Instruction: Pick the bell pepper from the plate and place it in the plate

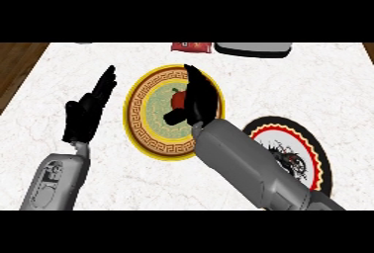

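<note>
The right arm [256, 168] reaches over the gold plate [150, 141], its hand [196, 104] with straight fingers [197, 79] just right of the pepper [177, 98]; the left hand [86, 111] rests open, farther off.

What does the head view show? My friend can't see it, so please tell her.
The robot's right hand hangs open over a red bell pepper on a yellow patterned plate. A second plate, white, red and black, lies to its right. The left hand rests open at the left.
</note>
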